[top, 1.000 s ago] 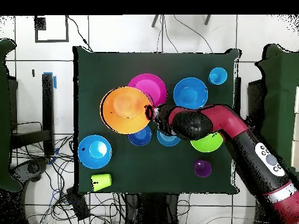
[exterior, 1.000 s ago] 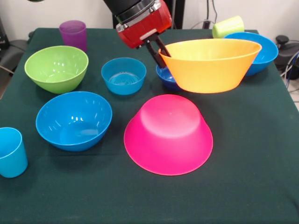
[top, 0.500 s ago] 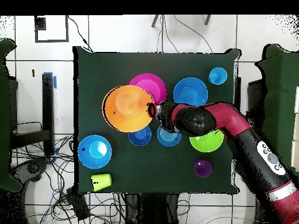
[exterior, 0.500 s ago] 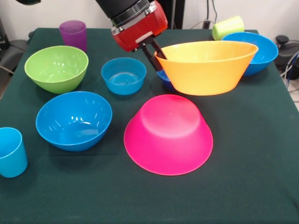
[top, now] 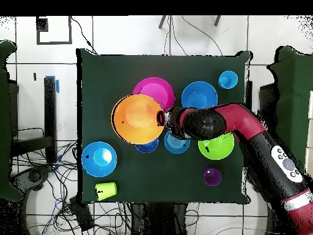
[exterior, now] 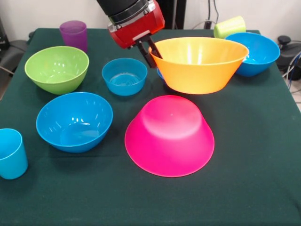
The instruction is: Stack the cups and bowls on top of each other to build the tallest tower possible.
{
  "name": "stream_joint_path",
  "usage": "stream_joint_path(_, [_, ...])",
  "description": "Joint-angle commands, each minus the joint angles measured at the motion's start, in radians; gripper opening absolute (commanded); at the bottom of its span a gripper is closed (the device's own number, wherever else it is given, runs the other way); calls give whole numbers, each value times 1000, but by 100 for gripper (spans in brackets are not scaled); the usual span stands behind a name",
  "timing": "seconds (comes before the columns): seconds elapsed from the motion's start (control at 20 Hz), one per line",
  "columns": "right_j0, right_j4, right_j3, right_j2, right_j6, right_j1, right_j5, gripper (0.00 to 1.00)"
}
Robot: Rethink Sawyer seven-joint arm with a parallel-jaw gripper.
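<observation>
My gripper (exterior: 149, 49) is shut on the left rim of the big orange bowl (exterior: 200, 63) and holds it upright above the table, just behind the big pink bowl (exterior: 169, 134), which lies upside down. In the overhead view the orange bowl (top: 138, 118) overlaps the edge of the pink bowl (top: 156, 90), with the gripper (top: 164, 117) at its rim. The small dark-blue bowl (top: 147, 145) is mostly hidden behind the orange bowl in the front view. The purple cup (exterior: 74, 34), the yellow-green cup (exterior: 229, 27) lying on its side and the light-blue cup (exterior: 10, 153) stand apart.
The small light-blue bowl (exterior: 124, 75) sits left of the gripper. The green bowl (exterior: 56, 68) and a medium blue bowl (exterior: 74, 120) are at the left. Another blue bowl (exterior: 256, 52) is behind the orange one at the right.
The gripper has carried the orange bowl slightly left in the front view, still over the dark-blue bowl.
</observation>
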Motion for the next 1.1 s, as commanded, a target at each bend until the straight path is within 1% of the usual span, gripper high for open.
stream_joint_path(0.05, [66,-11,-88,-90,-274,-37,118,0])
stream_joint_path(0.4, [77,-17,-107,-94,-271,-38,113,0])
stream_joint_path(0.7, [110,-16,-152,-113,-267,-54,142,0])
stream_joint_path(1.1, [128,-13,-196,-130,-288,-59,185,0])
